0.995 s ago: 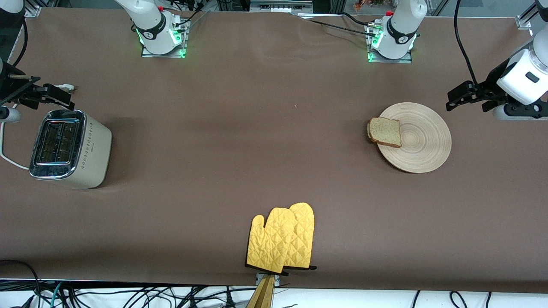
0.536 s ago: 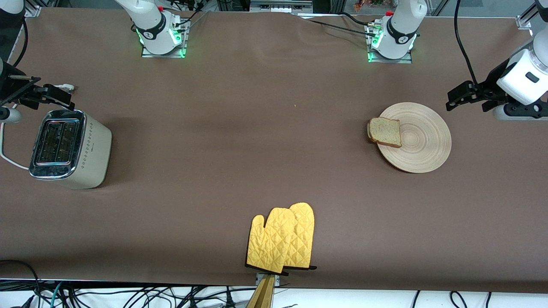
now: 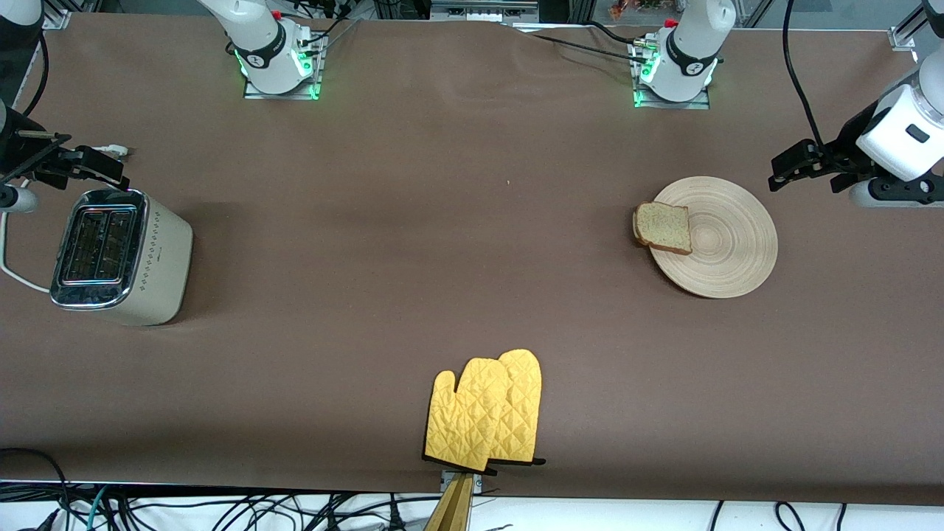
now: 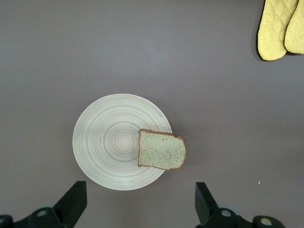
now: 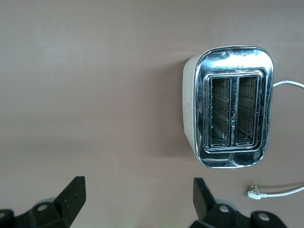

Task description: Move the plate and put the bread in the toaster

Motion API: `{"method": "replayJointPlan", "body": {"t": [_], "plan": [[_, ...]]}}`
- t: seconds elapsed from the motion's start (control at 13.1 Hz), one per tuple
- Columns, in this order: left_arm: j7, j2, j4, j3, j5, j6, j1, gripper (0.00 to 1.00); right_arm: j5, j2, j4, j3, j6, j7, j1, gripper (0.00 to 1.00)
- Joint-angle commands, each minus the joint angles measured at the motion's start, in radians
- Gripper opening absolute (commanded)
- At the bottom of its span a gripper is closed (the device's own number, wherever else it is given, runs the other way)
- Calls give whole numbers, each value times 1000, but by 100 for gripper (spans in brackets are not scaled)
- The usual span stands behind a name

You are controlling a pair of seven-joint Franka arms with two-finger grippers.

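The tan wooden plate lies toward the left arm's end of the table. The brown speckled bread lies on the plate's rim and overhangs it toward the right arm's end. In the left wrist view the plate and the bread show from above. My left gripper is open and empty, up in the air over the table just beside the plate; its own view shows the jaws wide apart. The cream-white toaster stands at the right arm's end with both slots empty. My right gripper is open and empty over the table beside the toaster.
Two yellow quilted oven mitts lie at the table's near edge in the middle, and also show in the left wrist view. The toaster's white cord trails off the table's end, its plug lying on the cloth.
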Motion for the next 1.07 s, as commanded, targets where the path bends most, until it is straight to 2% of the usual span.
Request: {"method": "replayJointPlan", "body": {"t": [0.0,0.46,0.84,1.0], "plan": [[5,-4,-4,4,-21,-2,2,100,-5,-6,3,5,-7,-1,-3,100],[6,-2,-4,6,-10,-2,2,100,-4,-2,12,5,-6,1,-3,100],[3,45,17,10,-8,2,10,100,1,4,23,12,-6,4,0,100],[5,53,-4,-8,12,4,21,100,1,3,23,22,-7,10,0,100]]}}
